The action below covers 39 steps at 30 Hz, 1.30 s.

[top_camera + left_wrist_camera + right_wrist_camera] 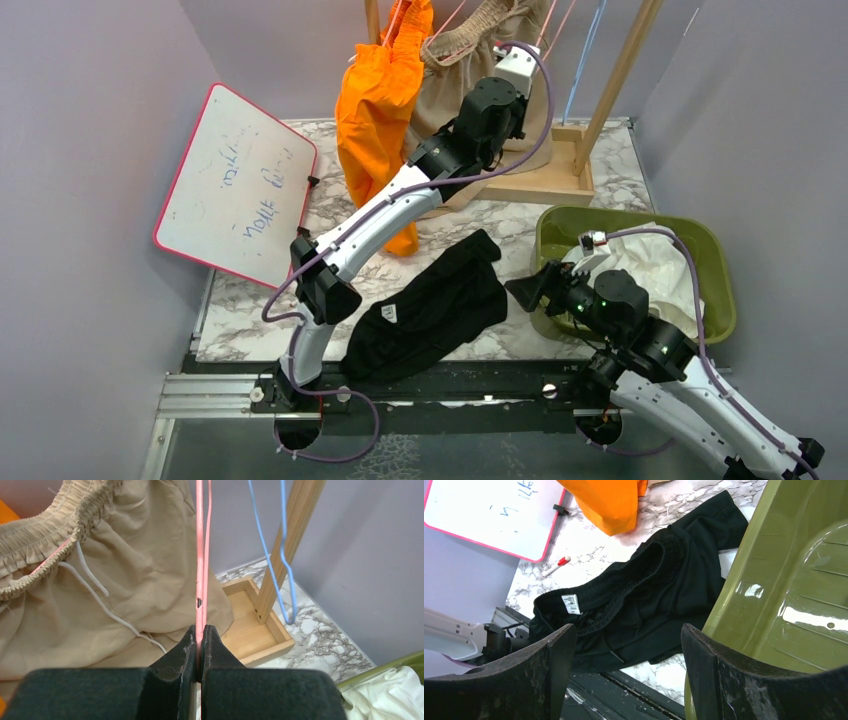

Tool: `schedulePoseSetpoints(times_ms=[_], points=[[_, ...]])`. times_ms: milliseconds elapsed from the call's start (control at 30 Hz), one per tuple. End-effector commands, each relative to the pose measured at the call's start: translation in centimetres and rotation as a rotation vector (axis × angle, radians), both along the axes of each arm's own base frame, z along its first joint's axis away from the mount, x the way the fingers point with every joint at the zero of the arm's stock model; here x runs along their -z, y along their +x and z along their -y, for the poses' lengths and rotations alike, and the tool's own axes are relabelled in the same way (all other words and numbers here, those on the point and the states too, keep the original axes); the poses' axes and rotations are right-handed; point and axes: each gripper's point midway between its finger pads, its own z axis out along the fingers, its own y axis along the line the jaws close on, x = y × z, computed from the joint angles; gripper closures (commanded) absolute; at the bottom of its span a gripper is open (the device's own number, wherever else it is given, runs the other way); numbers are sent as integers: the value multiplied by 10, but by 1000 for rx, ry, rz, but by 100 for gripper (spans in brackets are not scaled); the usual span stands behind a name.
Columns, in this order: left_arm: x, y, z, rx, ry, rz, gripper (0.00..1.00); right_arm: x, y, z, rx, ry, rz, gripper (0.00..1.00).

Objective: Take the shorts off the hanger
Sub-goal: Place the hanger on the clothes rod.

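Observation:
Tan shorts [450, 70] [125, 565] hang at the back on a pink wire hanger [201, 555]. My left gripper [510, 80] [201, 630] is shut on that hanger's wire, just right of the tan fabric. Orange shorts [380, 110] [609, 505] hang to their left. Black shorts [430, 310] [649, 590] lie crumpled on the marble table. White shorts [650, 260] [385, 690] lie in the green bin [715, 270] [774, 580]. My right gripper [525, 290] [628, 630] is open and holds nothing, hovering between the black shorts and the bin's near-left corner.
A bare blue wire hanger [282, 555] [585, 50] hangs right of the pink one. The wooden stand's base [550, 180] [250, 625] and slanted post [620, 70] stand at the back. A whiteboard [235, 185] [489, 510] leans at left, a marker [556, 566] beside it.

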Motion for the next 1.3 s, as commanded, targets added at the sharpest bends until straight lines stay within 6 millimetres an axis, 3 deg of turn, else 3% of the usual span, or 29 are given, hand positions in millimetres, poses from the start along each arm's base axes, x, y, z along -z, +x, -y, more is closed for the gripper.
schedulePoseSetpoints(times_ms=[0,267,467,700,800,833,867,933,1033,1133,1267], points=[[-1,15,-1,4,-38,-22,100,12,-1,1,1,-17,-27,21],[29,14,16,84,1,-72,100,18,-1,-2,-5,-21,-35,21],[37,0,18,147,6,-109,61,19,0,-2,-4,-25,-37,21],[30,-23,-4,156,-5,-132,35,19,1,-1,0,-31,-36,21],[36,-36,-18,154,1,-152,30,20,1,-2,2,-27,-38,21],[48,-40,-24,149,15,-170,26,21,1,-2,1,-28,-39,21],[42,-45,-30,146,3,-159,23,21,1,-2,1,-27,-38,21],[57,-56,-44,137,19,-175,15,19,1,-3,-10,-28,-30,21],[61,-78,-69,144,5,-162,7,14,-2,-8,-46,-17,-9,21],[78,-101,-102,115,5,-171,3,2,-8,-22,-155,3,48,21],[125,-132,-160,17,18,-218,1,-3,-16,-46,-297,10,58,20]])
